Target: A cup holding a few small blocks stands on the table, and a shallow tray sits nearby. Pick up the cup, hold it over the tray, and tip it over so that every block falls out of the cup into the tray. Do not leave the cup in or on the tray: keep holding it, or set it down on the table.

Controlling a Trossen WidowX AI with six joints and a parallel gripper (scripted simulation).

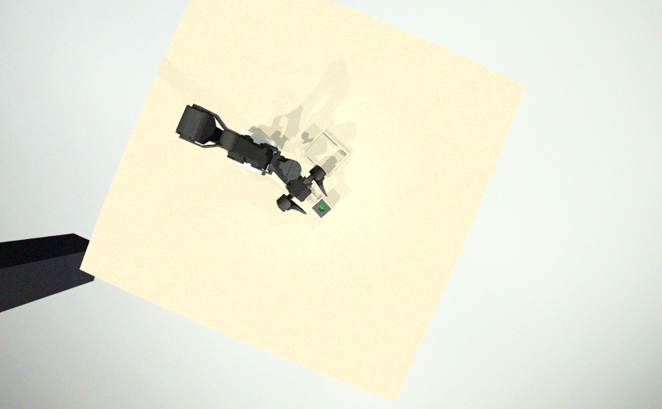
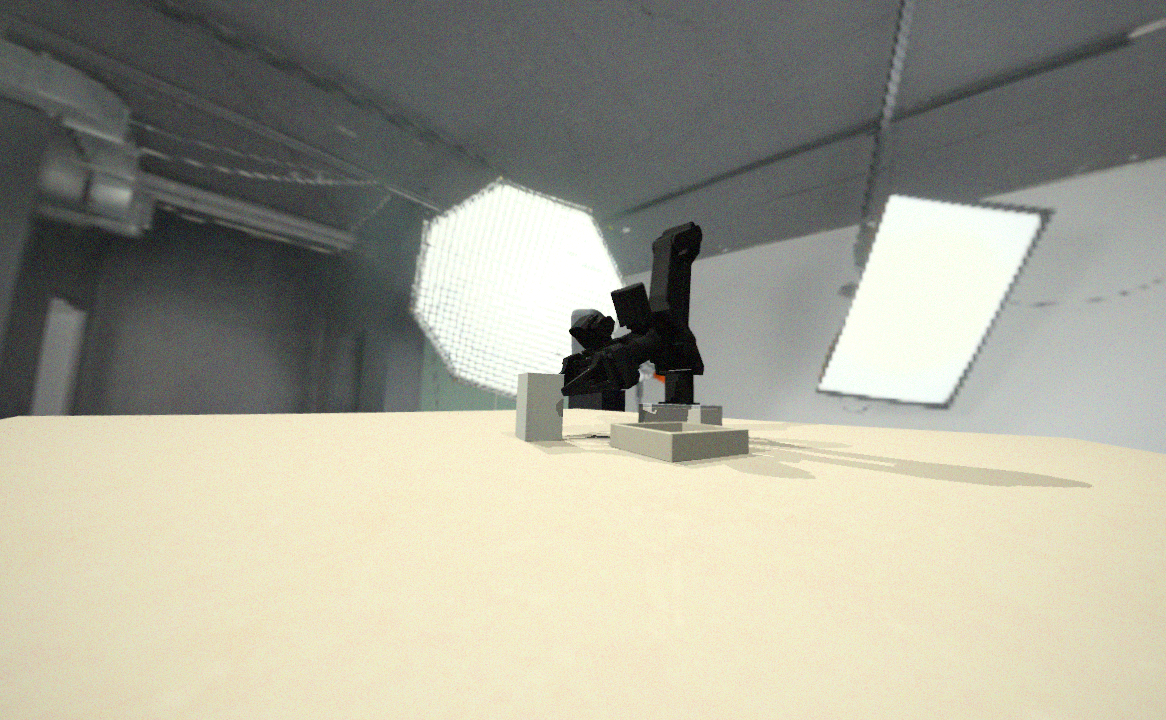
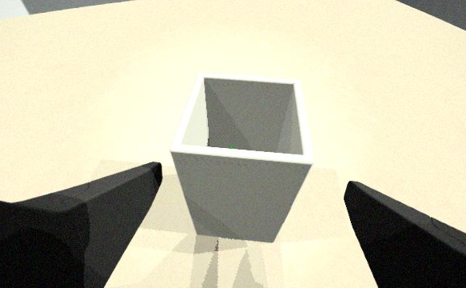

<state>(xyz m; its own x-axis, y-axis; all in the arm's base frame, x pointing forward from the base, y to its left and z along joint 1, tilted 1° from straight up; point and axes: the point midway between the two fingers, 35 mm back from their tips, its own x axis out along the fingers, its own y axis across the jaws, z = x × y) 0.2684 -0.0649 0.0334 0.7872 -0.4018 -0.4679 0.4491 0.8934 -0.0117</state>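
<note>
The end effector [image 1: 316,204] [image 2: 564,392] [image 3: 252,180] is spread wide, holding nothing; the upright cup [image 1: 314,212] [image 2: 537,407] [image 3: 242,192] stands on the tabletop [image 1: 374,284] [image 2: 569,573] [image 3: 376,104], left of the tray [image 2: 712,444] in the exterior view. Its position ahead of the fingertips, roughly centred between their lines, probably calls for a straight advance before closing.

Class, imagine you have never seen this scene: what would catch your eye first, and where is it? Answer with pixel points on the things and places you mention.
Most striking is the dark robot arm [image 1: 252,150] [image 2: 672,304], its open fingers [image 1: 316,204] reaching toward the upright, square cup [image 1: 315,212] [image 2: 537,407] [image 3: 242,196]. A speck of bright green shows inside that cup. Behind the arm, in the exterior view, glows a big many-sided light [image 2: 506,277].
</note>
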